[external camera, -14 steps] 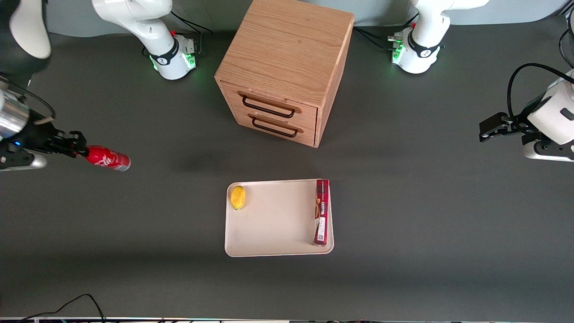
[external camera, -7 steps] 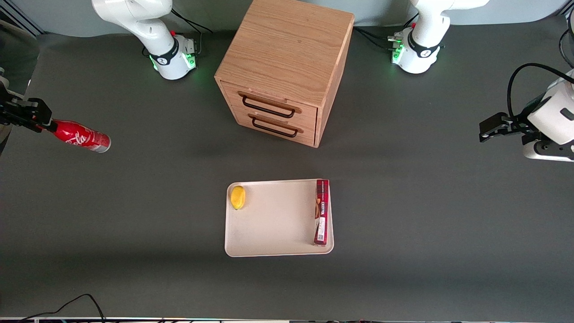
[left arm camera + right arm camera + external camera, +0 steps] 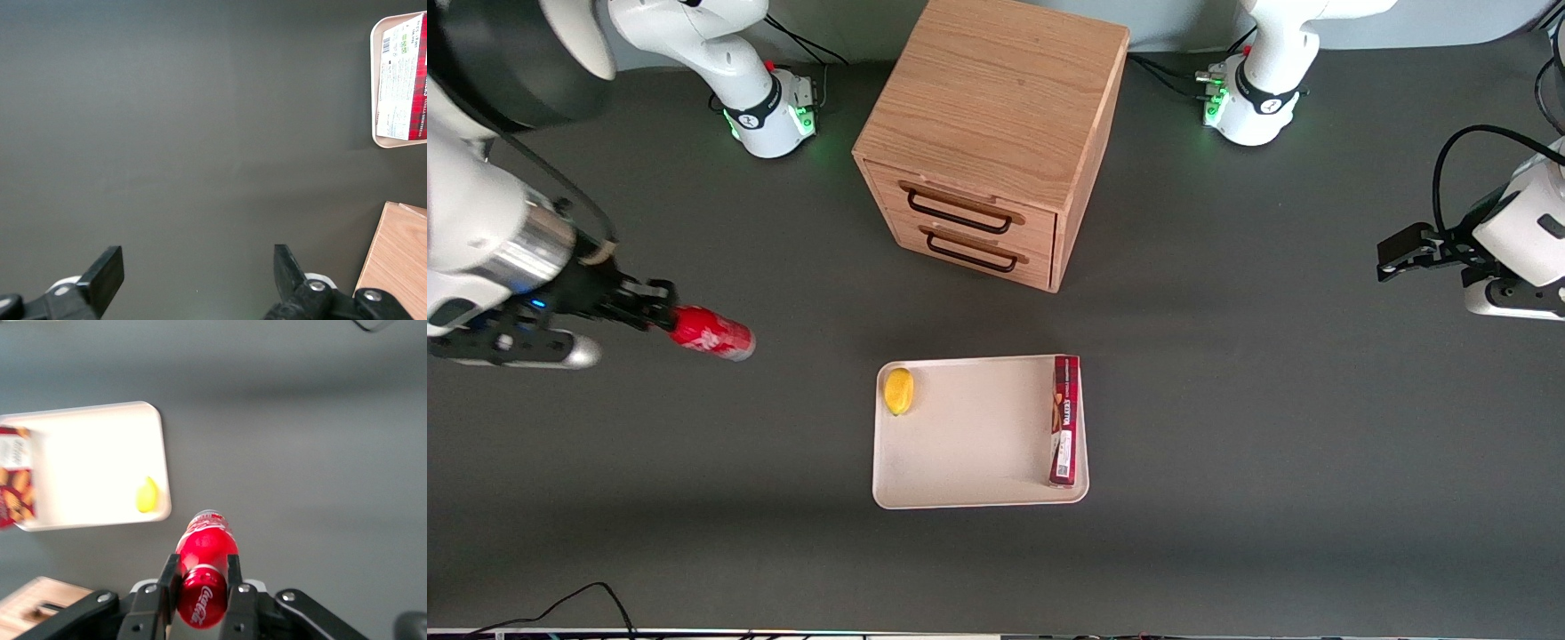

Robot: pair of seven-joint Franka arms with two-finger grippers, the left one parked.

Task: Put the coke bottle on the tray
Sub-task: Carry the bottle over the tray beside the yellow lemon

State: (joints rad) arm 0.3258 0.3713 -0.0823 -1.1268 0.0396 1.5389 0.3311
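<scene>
The coke bottle (image 3: 713, 333), red with a silvery base, hangs above the dark table, held by its cap end with the base pointing toward the tray. My gripper (image 3: 662, 315) is shut on the bottle's neck, toward the working arm's end of the table. In the right wrist view the black fingers (image 3: 168, 577) clamp the bottle (image 3: 207, 550) just below its red cap. The cream-beige tray (image 3: 969, 436) lies flat near the table's middle, well apart from the bottle; its bare floor (image 3: 93, 463) shows ahead of the bottle's base.
A yellow lemon (image 3: 898, 391) sits in one tray corner and a long red box (image 3: 1064, 420) lies along the tray edge toward the parked arm. A wooden drawer cabinet (image 3: 996, 133) stands farther from the camera than the tray. A black cable (image 3: 578, 600) lies at the front edge.
The gripper swung with the bottle out toward the table's end, then back; the bottle is now closer to the tray than in either earlier frame.
</scene>
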